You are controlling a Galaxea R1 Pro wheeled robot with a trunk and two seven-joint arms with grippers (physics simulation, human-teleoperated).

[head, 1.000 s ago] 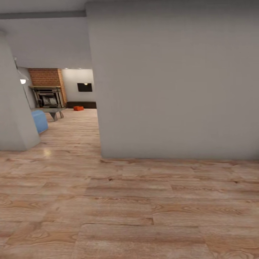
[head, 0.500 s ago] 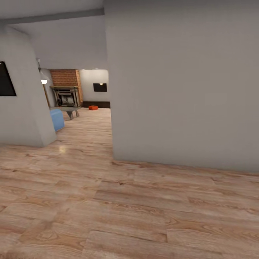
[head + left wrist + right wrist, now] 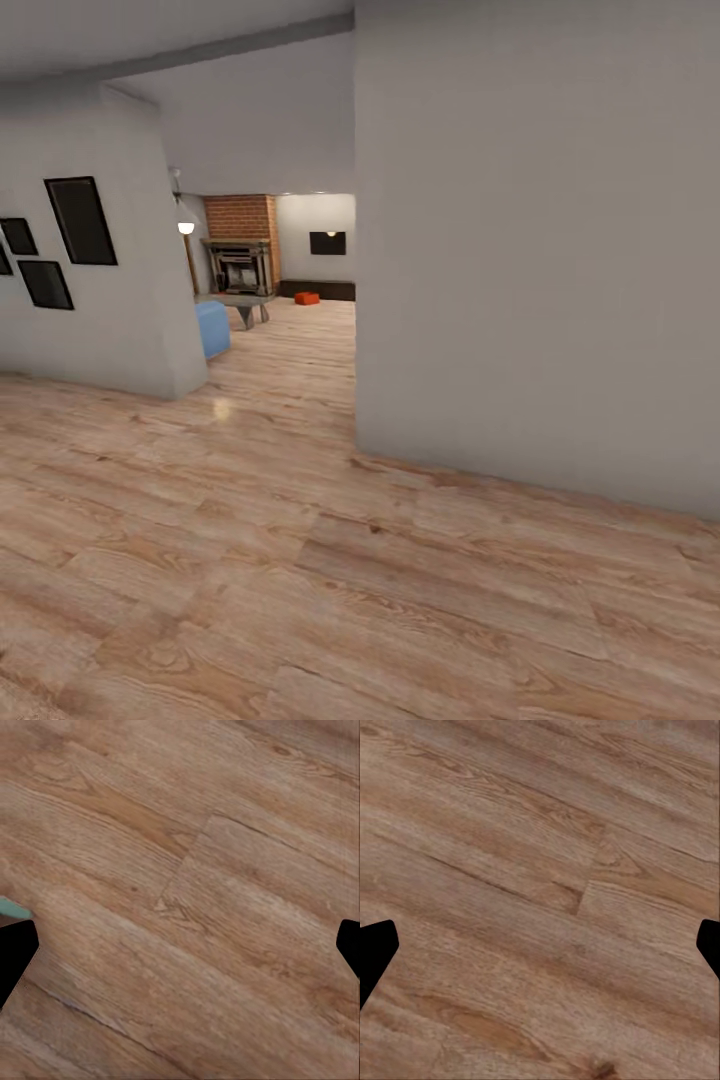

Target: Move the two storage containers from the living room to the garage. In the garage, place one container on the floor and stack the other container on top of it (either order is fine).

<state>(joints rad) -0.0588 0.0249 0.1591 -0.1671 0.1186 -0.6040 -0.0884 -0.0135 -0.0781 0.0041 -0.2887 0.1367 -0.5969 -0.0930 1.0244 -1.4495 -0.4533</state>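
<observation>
With both the left gripper (image 3: 180, 945) and right gripper (image 3: 540, 945) spread wide and empty over the wood floor (image 3: 300, 560), 1 orange container (image 3: 307, 298) sits far down the living room, so the base risks clipping the near wall corner (image 3: 357, 420)

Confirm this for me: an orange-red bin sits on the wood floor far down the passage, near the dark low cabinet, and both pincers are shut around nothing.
Not quite. Both pincers are open: the left pincer and right pincer show fingertips wide apart in the wrist views. The orange-red bin does sit on the light wood plank floor by the dark low cabinet, per the head view.
</observation>
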